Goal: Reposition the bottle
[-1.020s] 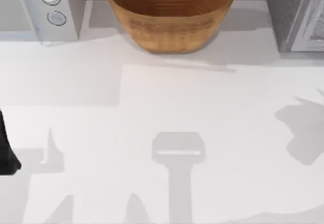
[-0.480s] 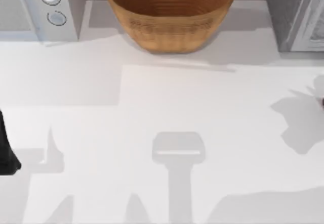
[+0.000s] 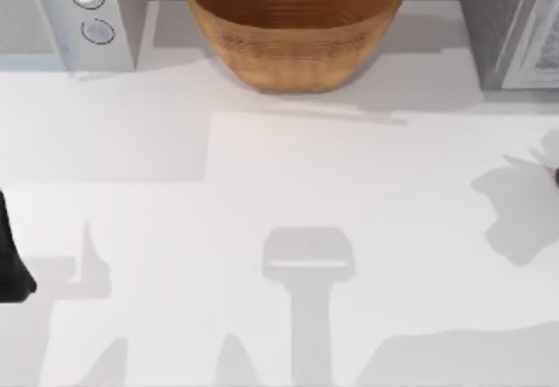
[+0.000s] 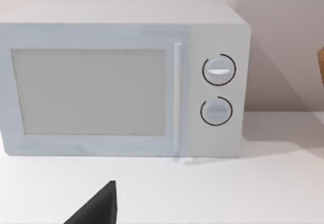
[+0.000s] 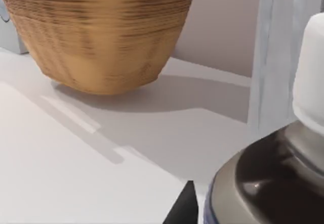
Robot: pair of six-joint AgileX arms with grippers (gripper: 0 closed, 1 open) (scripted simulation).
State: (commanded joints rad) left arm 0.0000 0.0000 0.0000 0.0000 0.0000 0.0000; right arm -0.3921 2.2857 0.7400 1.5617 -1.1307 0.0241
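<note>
Right wrist view: bottle (image 5: 283,183) loomed close beside right gripper, grip state untellable | top view: bottle (image 3: 555,175) at table's (image 3: 262,186) right edge | left arm parked at left edge | repositioning judged unfinished

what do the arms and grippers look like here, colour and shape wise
Little of them shows. The left arm is a matte black, tapering shape at the top view's left edge. In the wrist views, the left gripper's finger and the right gripper's finger each appear as a plain black pointed wedge. No cables or markings are visible.
</note>
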